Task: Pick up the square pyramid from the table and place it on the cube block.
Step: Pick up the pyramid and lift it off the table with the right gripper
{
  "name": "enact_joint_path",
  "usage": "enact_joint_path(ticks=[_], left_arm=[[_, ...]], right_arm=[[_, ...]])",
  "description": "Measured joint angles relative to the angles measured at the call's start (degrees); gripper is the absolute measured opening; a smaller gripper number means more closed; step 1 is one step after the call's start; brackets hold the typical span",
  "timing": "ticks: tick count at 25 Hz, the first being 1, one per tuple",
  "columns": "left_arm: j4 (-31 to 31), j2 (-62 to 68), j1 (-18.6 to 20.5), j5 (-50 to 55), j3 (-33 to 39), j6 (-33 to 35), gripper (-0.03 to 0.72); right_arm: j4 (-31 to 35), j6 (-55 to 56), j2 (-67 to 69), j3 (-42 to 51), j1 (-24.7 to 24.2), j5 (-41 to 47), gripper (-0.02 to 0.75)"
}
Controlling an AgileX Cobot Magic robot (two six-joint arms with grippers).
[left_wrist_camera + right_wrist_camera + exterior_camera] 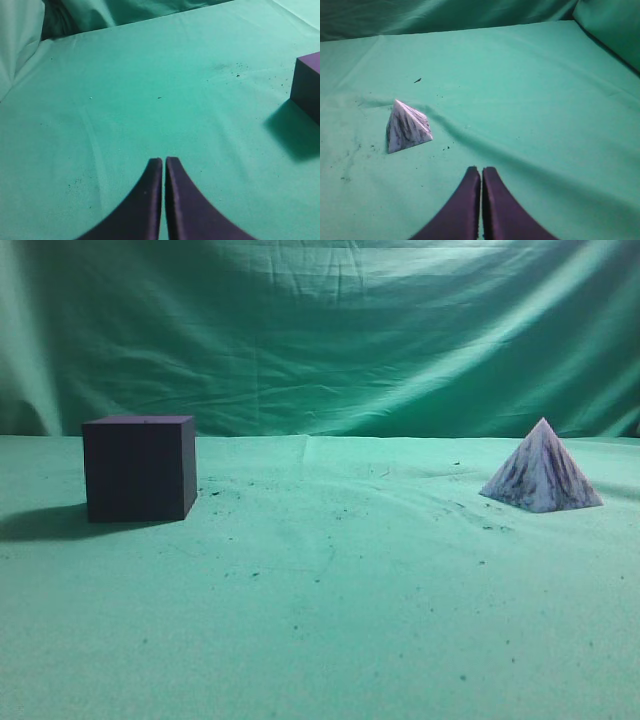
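Observation:
The square pyramid (541,472), white with dark marbled streaks, stands on the table (330,590) at the right. It also shows in the right wrist view (406,127), ahead and to the left of my right gripper (481,170), which is shut and empty, well short of it. The dark cube block (138,467) stands at the left; its corner shows at the right edge of the left wrist view (307,82). My left gripper (163,160) is shut and empty, to the left of the cube. Neither gripper shows in the exterior view.
Wrinkled green cloth hangs as a backdrop (320,330) behind the table. A raised fold of cloth (610,35) lies at the far right in the right wrist view. Small dark specks dot the cloth between cube and pyramid.

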Motion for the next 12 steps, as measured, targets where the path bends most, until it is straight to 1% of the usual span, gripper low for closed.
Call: enact_joint_path(ticks=[12], left_arm=[[0.0,0.0,0.0,0.0,0.0,0.0,0.0]], right_arm=[[0.0,0.0,0.0,0.0,0.0,0.0,0.0]])
